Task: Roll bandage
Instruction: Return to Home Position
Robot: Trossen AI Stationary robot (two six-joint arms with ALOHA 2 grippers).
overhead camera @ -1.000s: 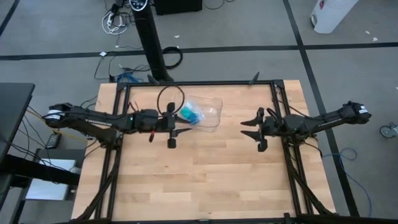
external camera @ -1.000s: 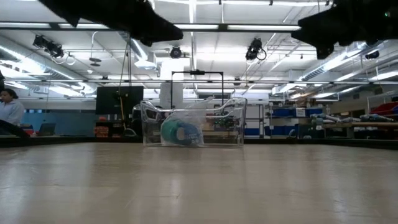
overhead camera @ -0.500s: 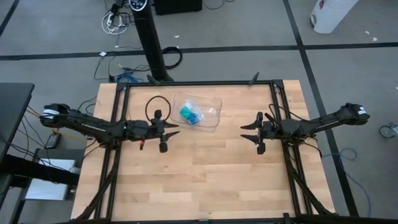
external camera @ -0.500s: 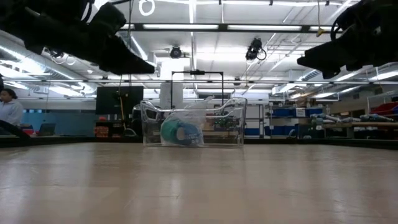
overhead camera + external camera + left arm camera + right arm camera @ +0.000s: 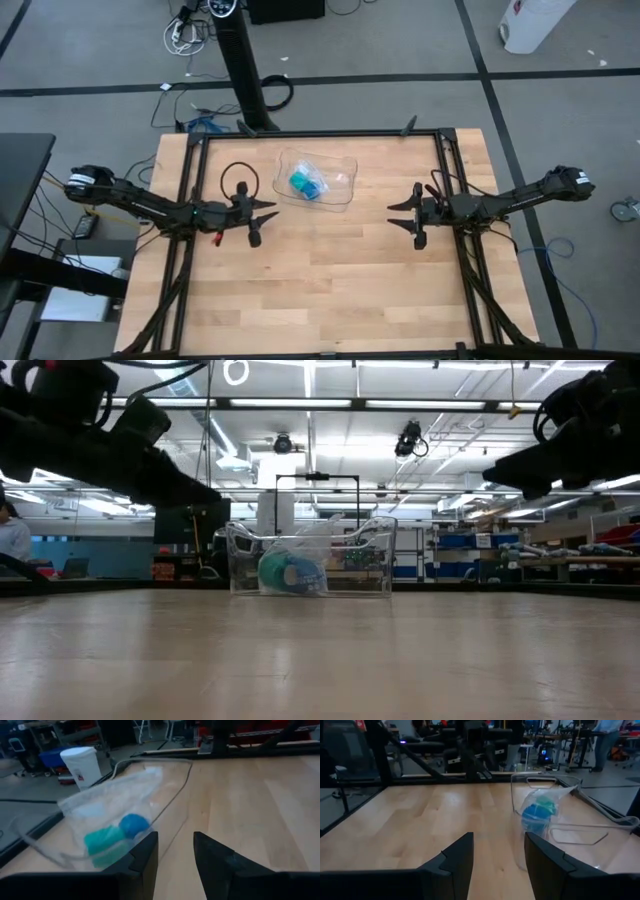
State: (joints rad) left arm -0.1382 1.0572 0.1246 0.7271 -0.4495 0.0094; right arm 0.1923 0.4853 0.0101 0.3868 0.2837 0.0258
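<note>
Bandage [image 5: 298, 182] lies in tray [image 5: 346, 163], left pincer [image 5: 264, 218] and right pincer [image 5: 400, 218] well clear.

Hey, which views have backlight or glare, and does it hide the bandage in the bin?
Low view: ceiling lights backlight the left gripper and right gripper into silhouettes; the bandage shows through the clear bin. Left wrist view: sheen on the bag veils part of it. High view: even light, no glare.

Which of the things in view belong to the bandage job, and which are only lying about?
Belong: bandage, its zip bag, clear bin, left gripper and right gripper, both open.
Lying about: blue roll in that bag; white bucket, floor cables.
</note>
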